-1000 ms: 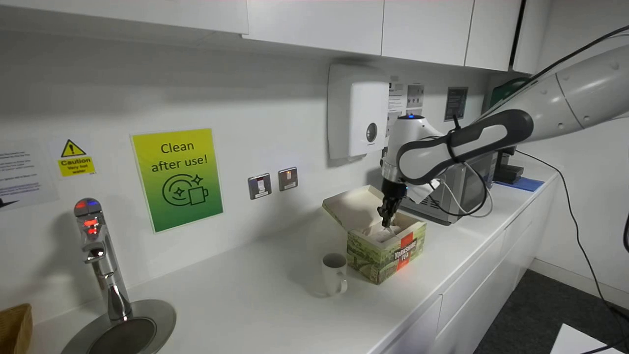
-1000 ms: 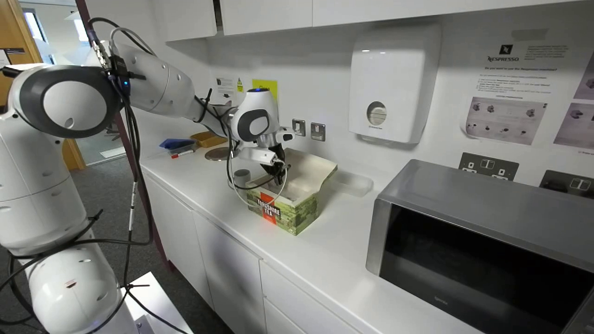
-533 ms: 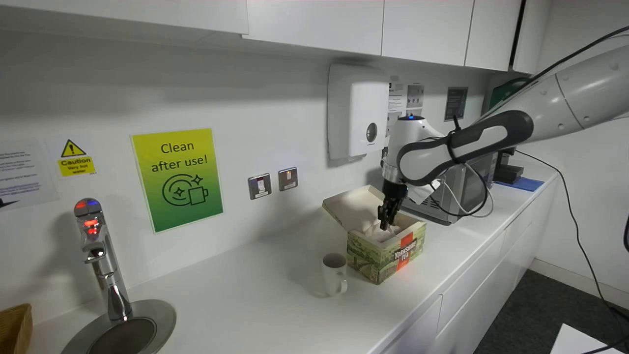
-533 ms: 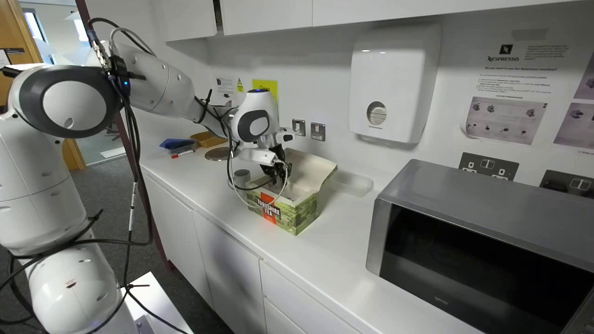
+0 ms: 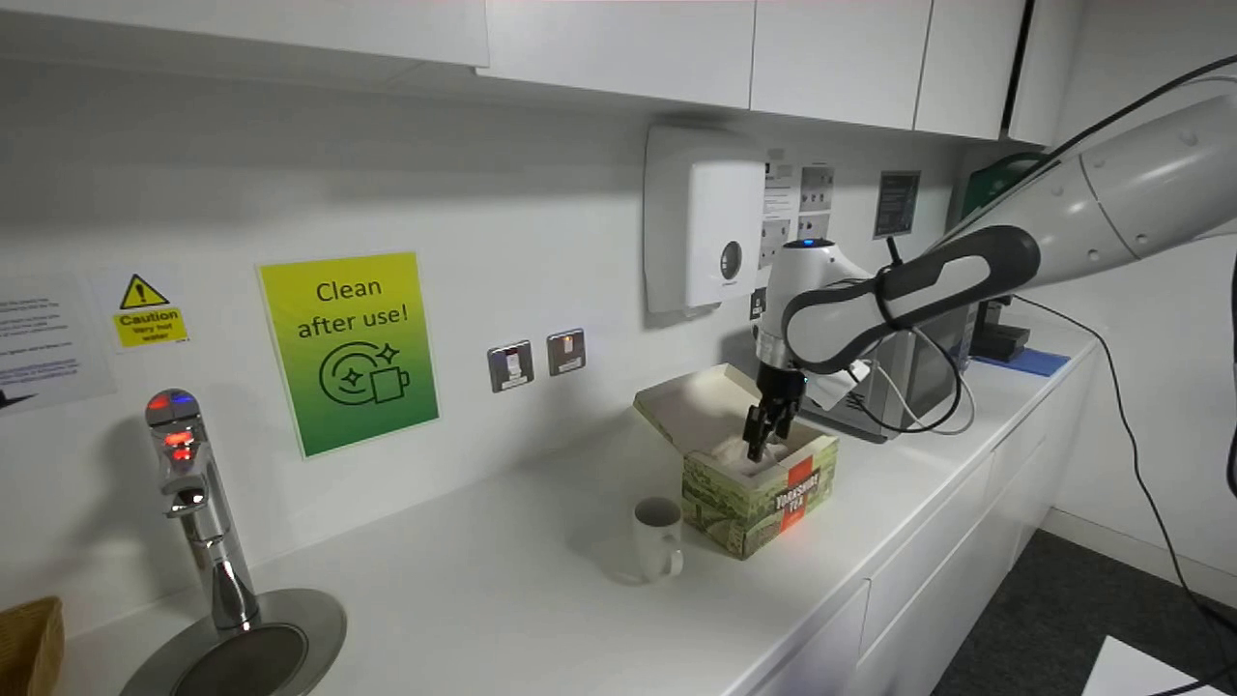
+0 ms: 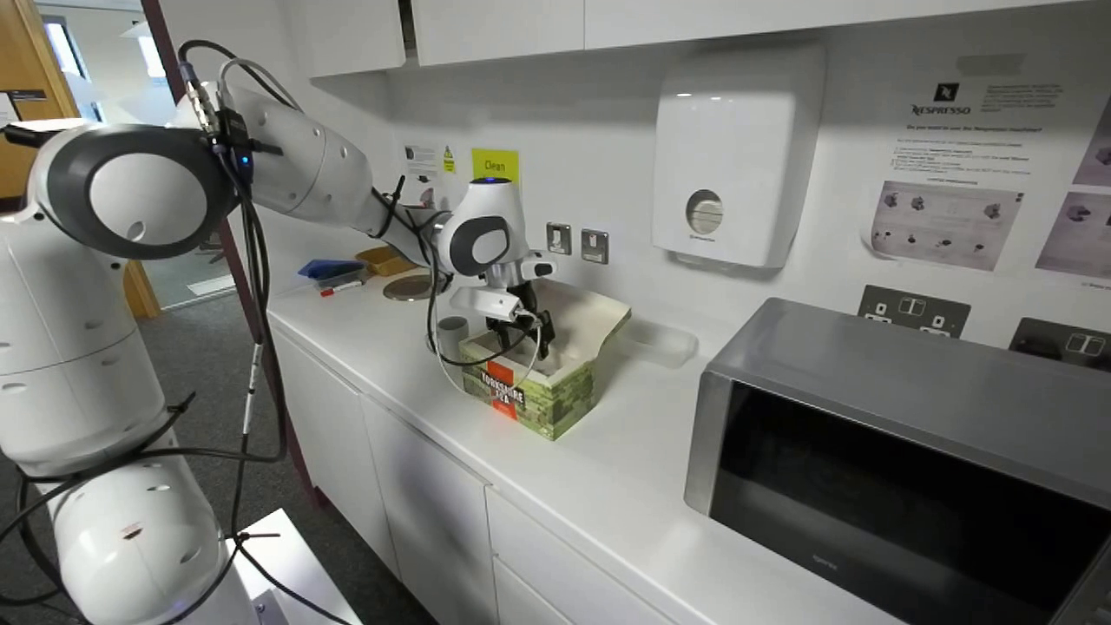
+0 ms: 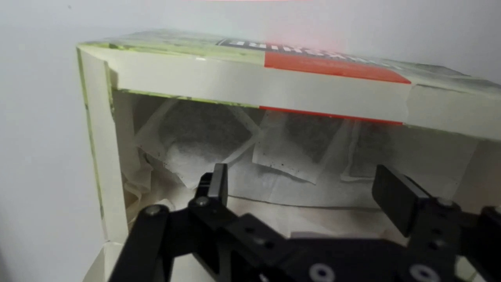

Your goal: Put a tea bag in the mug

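1. Gripper [image 7: 301,192], black, two-fingered: fingers spread well apart, tips at the mouth of the tea box [image 5: 759,507].
2. Tap [image 5: 205,517], chrome, toward the left in an exterior view.
3. Wall sign [image 5: 350,353], yellow-green, "Clean after use!"
4. Mug [image 5: 655,546], white, upright on the counter [image 5: 503,599], just beside the tea box.
5. Tea box, "Yorkshire Tea", standing open; tea bags [image 7: 205,129] lying inside.
6. Microwave [image 6: 903,434], grey, right of the tea box in both exterior views.

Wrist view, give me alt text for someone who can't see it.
An open black gripper points into an open tea box, where several whitish tea bags lie beyond its parted fingers, none visibly held. Across the top, the box's outside shows red and green print with upside-down lettering.
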